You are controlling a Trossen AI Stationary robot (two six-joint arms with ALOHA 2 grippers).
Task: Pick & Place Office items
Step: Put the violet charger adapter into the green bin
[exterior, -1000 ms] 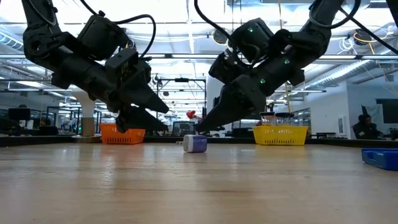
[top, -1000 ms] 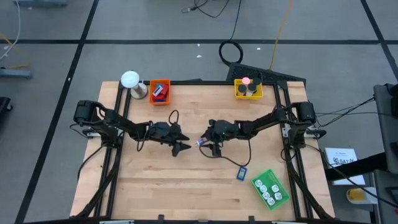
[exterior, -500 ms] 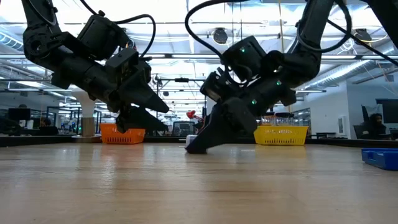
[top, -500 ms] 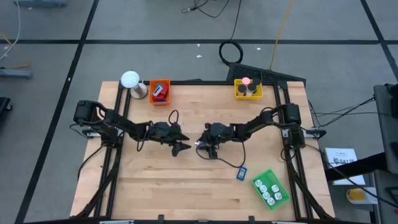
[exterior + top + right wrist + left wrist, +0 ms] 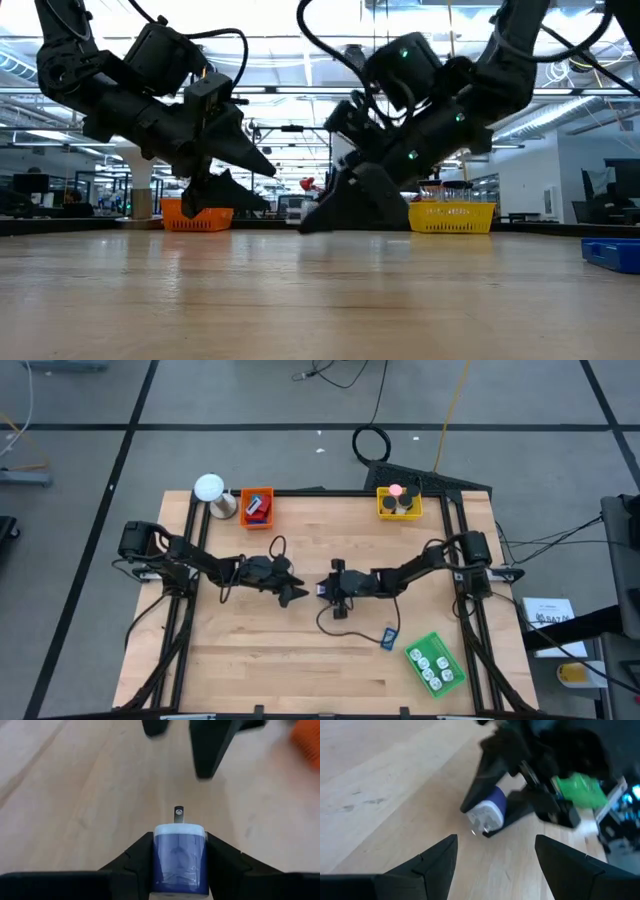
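A small purple-and-white item (image 5: 179,855) with a metal prong (image 5: 178,812) at its far end is held just above the wooden table (image 5: 250,650) near the middle. My right gripper (image 5: 326,591) has come low over it and is shut on it; the left wrist view shows the item (image 5: 488,812) between those dark fingers. In the low view the right gripper (image 5: 325,220) hides the item. My left gripper (image 5: 297,597) hovers open a short way to the item's left, pointing at it, with nothing between its fingers (image 5: 435,865). My right gripper pinches the purple-and-white item by its two long sides (image 5: 161,857) between its two fingers (image 5: 135,862). The fingers slant down from the table's right side and lie along the item. The pronged end sticks out ahead of them, and the item is held a little off the table.
An orange tray (image 5: 257,506) and a white ball-topped object (image 5: 210,490) stand at the far left, a yellow tray (image 5: 399,503) at the far right. A green tray (image 5: 435,663) and a blue item (image 5: 388,639) sit near right. Cables trail from both arms.
My right gripper has sunk to the table and gone a little toward the left, coming down around the purple-and-white item, which has been picked up off the table and is now hidden in the low view. My left gripper has rolled a little about its own line, staying in place.
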